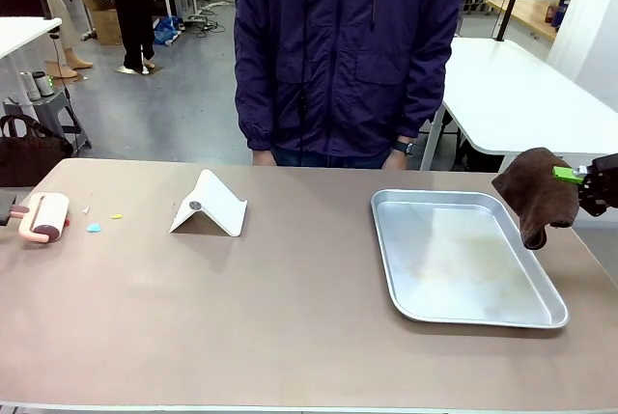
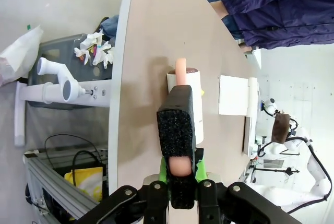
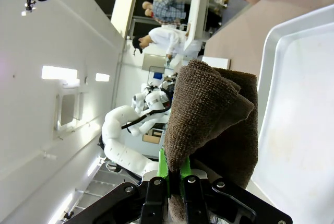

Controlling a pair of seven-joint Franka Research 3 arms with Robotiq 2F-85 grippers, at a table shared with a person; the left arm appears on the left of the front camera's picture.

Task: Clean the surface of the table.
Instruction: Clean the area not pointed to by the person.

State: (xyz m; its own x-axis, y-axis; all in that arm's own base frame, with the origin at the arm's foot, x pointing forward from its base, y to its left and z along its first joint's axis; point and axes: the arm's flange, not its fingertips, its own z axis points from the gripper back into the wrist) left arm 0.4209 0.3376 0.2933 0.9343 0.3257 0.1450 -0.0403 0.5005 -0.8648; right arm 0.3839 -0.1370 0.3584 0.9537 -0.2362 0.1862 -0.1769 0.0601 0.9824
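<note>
The desk (image 1: pixel 290 337) stretches across the whole front view between me and the person standing at its far side. Its top is matte brownish-taupe with a thin pale edge. I judge the cleaning barely begun. A blue scrap (image 1: pixel 94 228), a yellow scrap (image 1: pixel 116 215) and a paler fleck lie near the left end, not yet picked up. The rest of the top looks bare and smooth.

My left gripper (image 2: pixel 178 164) is clamped on the handle of the lint roller (image 1: pixel 43 216), which is just beside those scraps. A folded white stand (image 1: pixel 208 205) and a metal tray (image 1: pixel 454 269) also sit on the desk. My right gripper (image 1: pixel 579 175) pinches a brown cloth (image 1: pixel 534 192) that hangs at the tray's far right corner.
</note>
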